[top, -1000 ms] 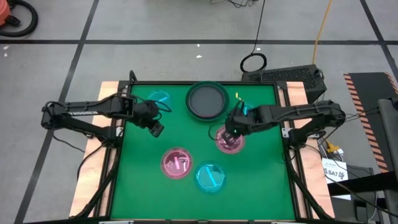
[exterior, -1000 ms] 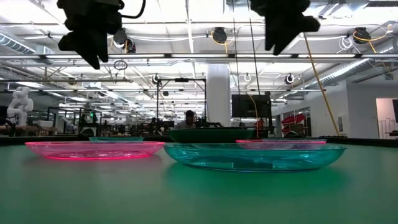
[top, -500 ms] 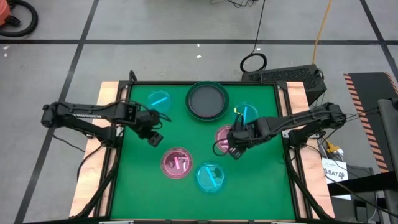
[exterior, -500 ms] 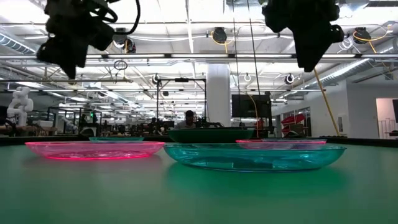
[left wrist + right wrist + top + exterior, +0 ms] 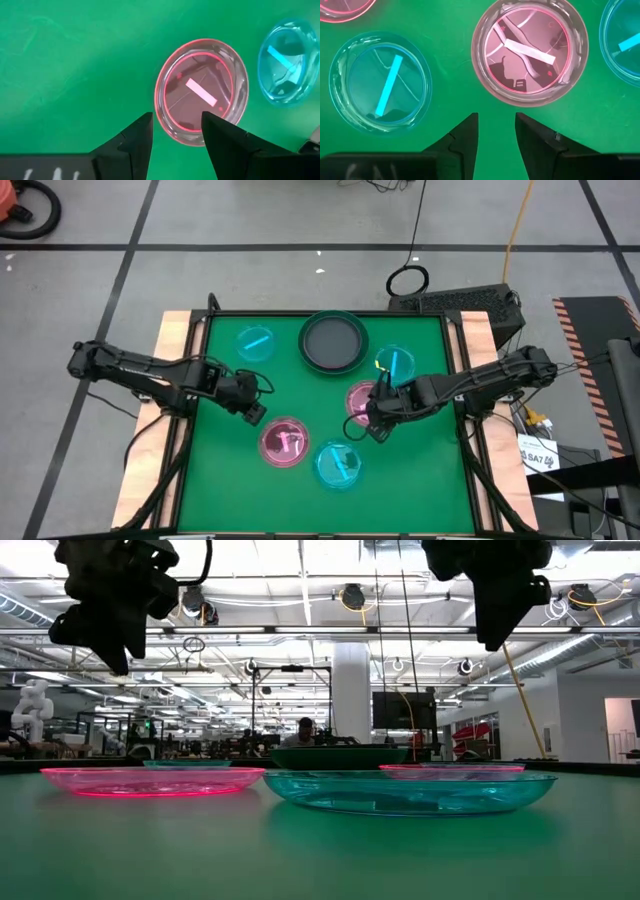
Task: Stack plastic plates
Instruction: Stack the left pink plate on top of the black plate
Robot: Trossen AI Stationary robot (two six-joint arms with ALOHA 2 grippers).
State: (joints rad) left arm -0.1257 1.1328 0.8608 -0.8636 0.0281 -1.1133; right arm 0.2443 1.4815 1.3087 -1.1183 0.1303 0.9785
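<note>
The scene is lit brightly and evenly by overhead ceiling strip lights (image 5: 300,585). White glare streaks are cast on the translucent plates (image 5: 530,52). Shadows are kept soft.

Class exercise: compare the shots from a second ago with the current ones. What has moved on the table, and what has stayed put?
Both arms swung toward the table's near side. The left gripper left the far-left cyan plate and now hangs open near the front pink plate. The right gripper drew back off the right pink plate, open, uncovering another cyan plate. Nothing was grasped. All plates, including the dark plate, stayed put.
</note>
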